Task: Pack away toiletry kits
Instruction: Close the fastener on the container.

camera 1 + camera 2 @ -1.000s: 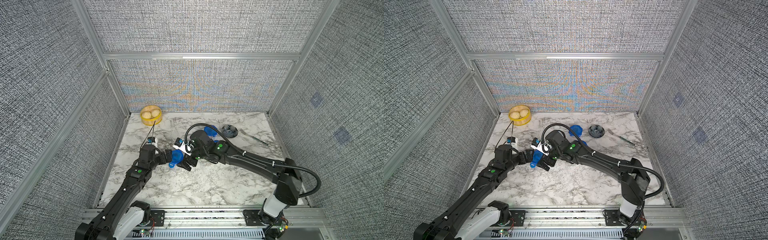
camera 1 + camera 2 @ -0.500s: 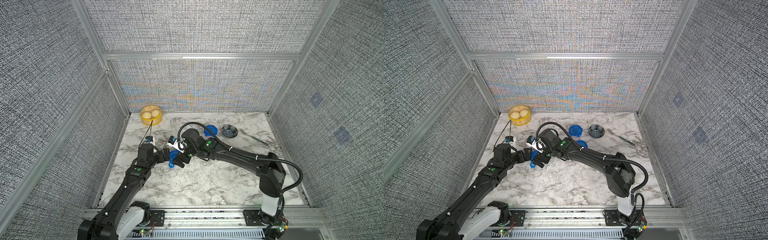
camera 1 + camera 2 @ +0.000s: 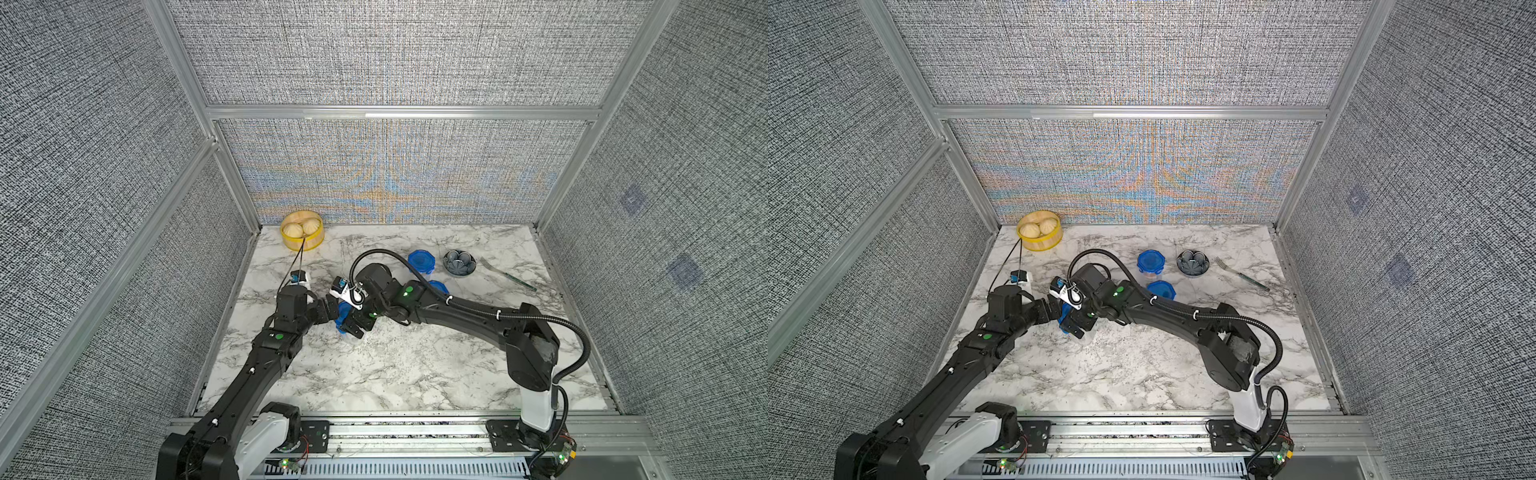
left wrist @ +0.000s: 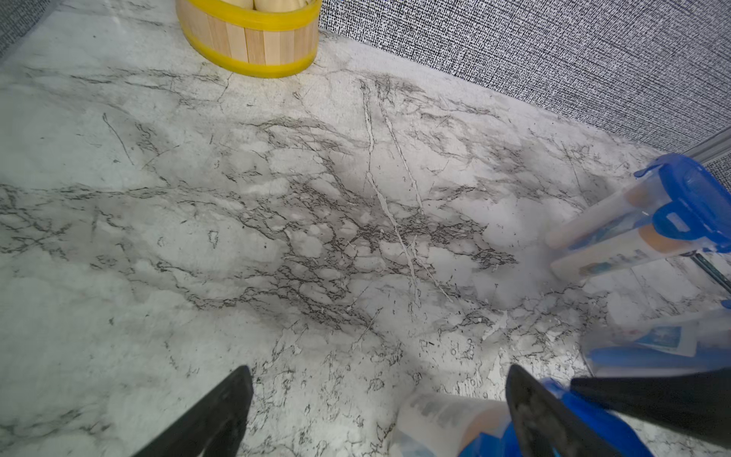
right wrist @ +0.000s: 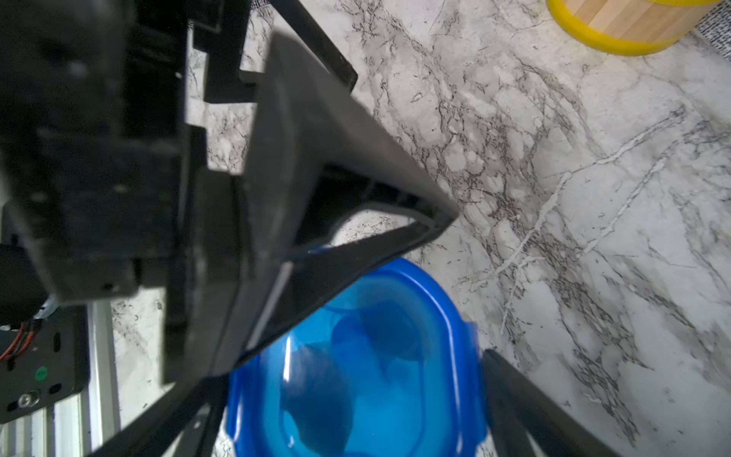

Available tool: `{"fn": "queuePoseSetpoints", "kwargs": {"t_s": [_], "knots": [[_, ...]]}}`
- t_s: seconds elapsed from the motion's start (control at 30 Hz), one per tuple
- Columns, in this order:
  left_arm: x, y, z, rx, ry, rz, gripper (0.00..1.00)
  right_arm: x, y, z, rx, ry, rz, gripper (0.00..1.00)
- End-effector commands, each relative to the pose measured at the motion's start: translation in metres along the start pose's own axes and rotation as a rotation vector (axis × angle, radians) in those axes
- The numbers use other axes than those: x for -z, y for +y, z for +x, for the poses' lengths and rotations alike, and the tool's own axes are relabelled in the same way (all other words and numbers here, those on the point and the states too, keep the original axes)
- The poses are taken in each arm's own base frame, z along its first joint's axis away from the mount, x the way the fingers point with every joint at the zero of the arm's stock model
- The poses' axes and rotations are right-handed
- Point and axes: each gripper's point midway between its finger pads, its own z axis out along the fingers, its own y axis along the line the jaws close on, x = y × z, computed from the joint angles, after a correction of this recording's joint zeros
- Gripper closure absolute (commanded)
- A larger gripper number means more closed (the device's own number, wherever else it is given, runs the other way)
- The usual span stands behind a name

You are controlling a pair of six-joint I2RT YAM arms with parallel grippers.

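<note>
Lidded cup (image 4: 437, 415), left of centre on the surface (image 3: 415, 365), its blue lid (image 5: 395, 395) between the spread fingers of the right hand (image 3: 351, 325); left hand (image 4: 379, 374), likewise spread, just beside. Brace the cup; press each tab squarely down.

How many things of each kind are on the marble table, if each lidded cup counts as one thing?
Blue-lidded cups: 3
Yellow basket: 1
Buns in the basket: 2
Grey flower dish: 1
Fork: 1
Total: 8
</note>
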Motion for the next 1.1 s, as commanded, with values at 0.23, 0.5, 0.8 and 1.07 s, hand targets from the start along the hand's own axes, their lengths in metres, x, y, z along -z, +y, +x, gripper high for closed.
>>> {"fn": "queuePoseSetpoints", "kwargs": {"t_s": [0.23, 0.5, 0.8, 1.07], "knots": [[0.002, -0.002, -0.011, -0.011, -0.037, 0.010, 0.01, -0.005, -0.001, 0.029, -0.027, 0.109, 0.012, 0.18], [0.003, -0.004, -0.020, -0.019, -0.063, 0.012, 0.02, 0.014, -0.003, 0.007, -0.050, 0.013, 0.028, 0.01], [0.005, 0.008, -0.061, -0.069, -0.170, -0.113, 0.01, 0.098, -0.020, -0.029, -0.080, -0.173, 0.120, 0.01], [-0.012, 0.073, -0.062, -0.135, -0.239, -0.435, 0.01, 0.224, -0.214, 0.087, -0.585, -0.375, 0.644, 0.01]]}}
